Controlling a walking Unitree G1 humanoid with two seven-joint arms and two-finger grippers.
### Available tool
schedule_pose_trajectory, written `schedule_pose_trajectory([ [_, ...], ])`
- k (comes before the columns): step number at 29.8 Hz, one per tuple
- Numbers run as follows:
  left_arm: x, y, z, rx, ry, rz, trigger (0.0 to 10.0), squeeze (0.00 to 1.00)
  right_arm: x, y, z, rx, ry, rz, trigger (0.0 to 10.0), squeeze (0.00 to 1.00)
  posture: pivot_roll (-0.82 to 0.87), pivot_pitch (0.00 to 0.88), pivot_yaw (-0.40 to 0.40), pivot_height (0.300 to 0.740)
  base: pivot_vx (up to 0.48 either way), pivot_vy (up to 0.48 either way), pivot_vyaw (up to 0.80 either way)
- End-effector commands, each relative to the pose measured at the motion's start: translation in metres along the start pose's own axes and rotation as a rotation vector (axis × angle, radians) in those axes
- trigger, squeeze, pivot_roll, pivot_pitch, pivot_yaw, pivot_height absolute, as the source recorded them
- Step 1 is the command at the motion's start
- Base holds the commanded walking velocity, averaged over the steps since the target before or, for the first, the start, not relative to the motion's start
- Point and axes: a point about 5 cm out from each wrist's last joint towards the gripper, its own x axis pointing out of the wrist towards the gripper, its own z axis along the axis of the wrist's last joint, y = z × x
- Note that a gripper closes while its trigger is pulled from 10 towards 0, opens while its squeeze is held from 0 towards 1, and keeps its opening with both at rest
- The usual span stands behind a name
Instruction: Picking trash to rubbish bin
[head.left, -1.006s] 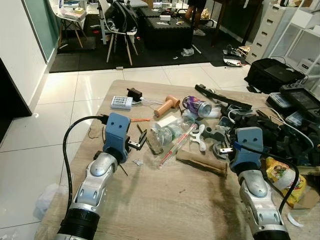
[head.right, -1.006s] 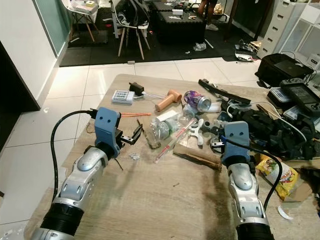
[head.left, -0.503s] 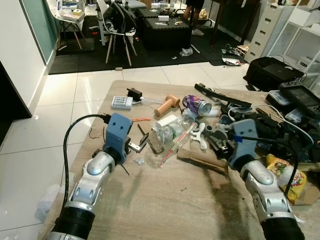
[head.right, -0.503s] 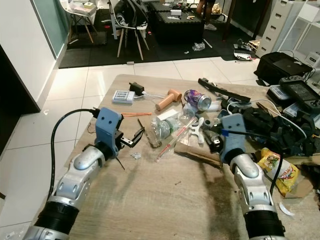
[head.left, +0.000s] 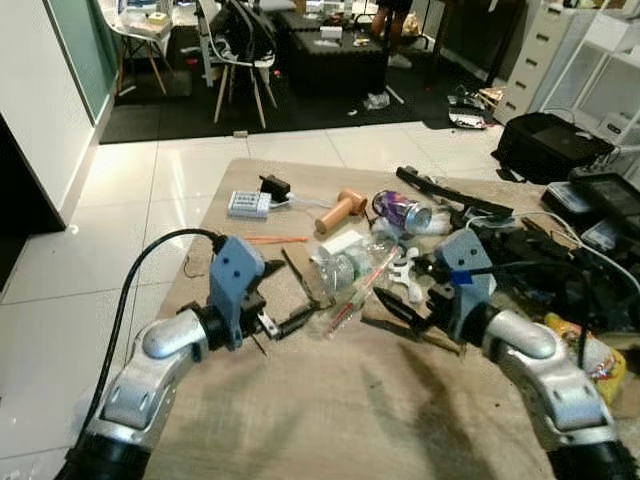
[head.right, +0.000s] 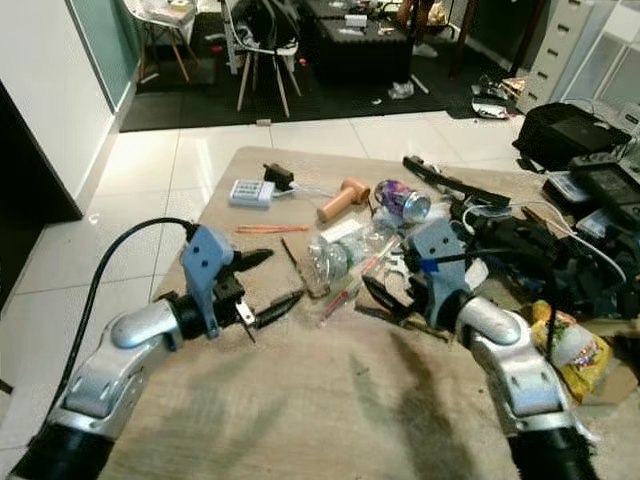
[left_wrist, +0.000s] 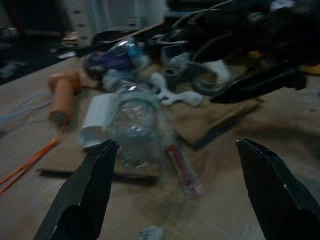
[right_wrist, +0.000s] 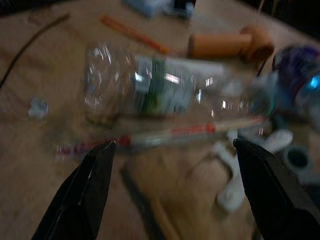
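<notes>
- I see my left gripper (head.left: 290, 322) low over the near left part of the table (head.left: 300, 420), fingers spread wide and holding nothing, pointed right toward the clutter.
- My right gripper (head.left: 400, 300) is on the other side of the pile, fingers also wide apart and empty, pointed left toward the other gripper.
- The clear bottle (head.left: 345, 268) lies on its side between the two grippers, just far of their fingertips; neither touches it.
- In the right wrist view the bottle (right_wrist: 160, 85) sits straight ahead between the fingers (right_wrist: 85, 195), beyond their tips.
- A thin red-and-clear stick (head.left: 355, 290) lies against the bottle's near side.
- A purple can (head.left: 402, 211) lies just far right of the bottle, and an orange handle (head.left: 338, 211) far of it.
- A yellow wrapper (head.left: 590, 350) sits at the right edge, beside black gear (head.left: 540, 265).
</notes>
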Motion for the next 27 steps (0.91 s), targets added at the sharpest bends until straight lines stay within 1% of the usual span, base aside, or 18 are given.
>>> schedule_pose_trajectory([
  [1, 0.0, -0.005, -0.001, -0.011, 0.019, -0.032, 10.0, 0.0, -0.004, 0.004, -0.005, 0.043, 0.046, 0.043, 10.0, 0.31, -0.1, 0.093, -0.005, 0.74, 0.0, 0.0, 0.0],
  [2, 0.001, -0.006, 0.0, -0.019, 0.019, -0.039, 10.0, 0.0, -0.007, 0.004, -0.007, 0.058, 0.076, 0.05, 10.0, 0.18, -0.1, 0.093, -0.005, 0.74, 0.0, 0.0, 0.0],
  [3, 0.001, -0.006, 0.0, -0.019, 0.019, -0.039, 10.0, 0.0, -0.007, 0.004, -0.007, 0.058, 0.076, 0.05, 10.0, 0.18, -0.1, 0.093, -0.005, 0.74, 0.0, 0.0, 0.0],
  [4, 0.002, -0.007, -0.001, -0.027, 0.021, -0.048, 10.0, 0.0, -0.011, 0.002, -0.015, 0.038, 0.15, 0.053, 10.0, 0.0, -0.1, 0.089, -0.004, 0.74, 0.0, 0.0, 0.0],
  [5, 0.002, -0.007, -0.001, -0.028, 0.021, -0.051, 10.0, 0.0, -0.012, 0.002, -0.018, 0.028, 0.18, 0.052, 10.0, 0.0, -0.1, 0.087, -0.004, 0.74, 0.0, 0.0, 0.0],
  [7, 0.002, -0.008, -0.001, -0.031, 0.021, -0.057, 10.0, 0.0, -0.014, 0.002, -0.021, 0.022, 0.206, 0.051, 10.0, 0.0, -0.1, 0.087, -0.004, 0.74, 0.0, 0.0, 0.0],
  [10, 0.001, -0.009, 0.0, -0.037, 0.023, -0.069, 10.0, 0.0, -0.015, 0.003, -0.024, 0.05, 0.231, 0.046, 10.0, 0.0, -0.1, 0.084, -0.004, 0.74, 0.0, 0.0, 0.0],
  [13, 0.001, -0.009, 0.0, -0.036, 0.026, -0.065, 10.0, 0.0, -0.018, 0.003, -0.028, 0.022, 0.274, 0.042, 10.0, 0.0, -0.1, 0.078, -0.003, 0.74, 0.0, 0.0, 0.0],
  [18, 0.002, -0.005, -0.001, -0.04, 0.026, -0.023, 10.0, 0.0, -0.017, -0.001, -0.031, 0.014, 0.273, 0.014, 10.0, 0.0, -0.1, 0.073, -0.004, 0.74, 0.0, 0.0, 0.0],
  [19, 0.003, -0.003, -0.001, -0.039, 0.029, -0.014, 10.0, 0.0, -0.015, -0.005, -0.036, 0.008, 0.277, -0.012, 10.0, 0.0, -0.1, 0.071, -0.004, 0.74, 0.0, 0.0, 0.0],
  [21, 0.003, -0.003, -0.001, -0.038, 0.03, -0.013, 10.0, 0.0, -0.014, -0.007, -0.038, 0.008, 0.279, -0.021, 10.0, 0.0, -0.1, 0.07, -0.004, 0.74, 0.0, 0.0, 0.0],
  [23, 0.003, -0.003, -0.001, -0.038, 0.03, -0.014, 10.0, 0.0, -0.012, -0.009, -0.042, 0.036, 0.277, -0.034, 10.0, 0.0, -0.1, 0.068, -0.003, 0.74, 0.0, 0.0, 0.0],
  [24, 0.003, -0.003, -0.001, -0.038, 0.03, -0.014, 10.0, 0.0, -0.012, -0.009, -0.042, 0.036, 0.277, -0.034, 10.0, 0.0, -0.1, 0.068, -0.003, 0.74, 0.0, 0.0, 0.0],
  [25, 0.003, -0.003, -0.001, -0.039, 0.03, -0.015, 10.0, 0.0, -0.011, -0.01, -0.043, 0.052, 0.277, -0.037, 10.0, 0.0, -0.1, 0.068, -0.003, 0.74, 0.0, 0.0, 0.0],
  [26, 0.002, -0.004, 0.0, -0.038, 0.032, -0.017, 10.0, 0.0, -0.01, -0.01, -0.047, 0.088, 0.276, -0.035, 10.0, 0.0, -0.1, 0.067, -0.004, 0.74, 0.0, 0.0, 0.0],
  [27, 0.002, -0.004, 0.0, -0.037, 0.032, -0.017, 10.0, 0.0, -0.01, -0.01, -0.048, 0.098, 0.276, -0.034, 10.0, 0.0, -0.09, 0.067, -0.004, 0.74, 0.0, 0.0, 0.0],
])
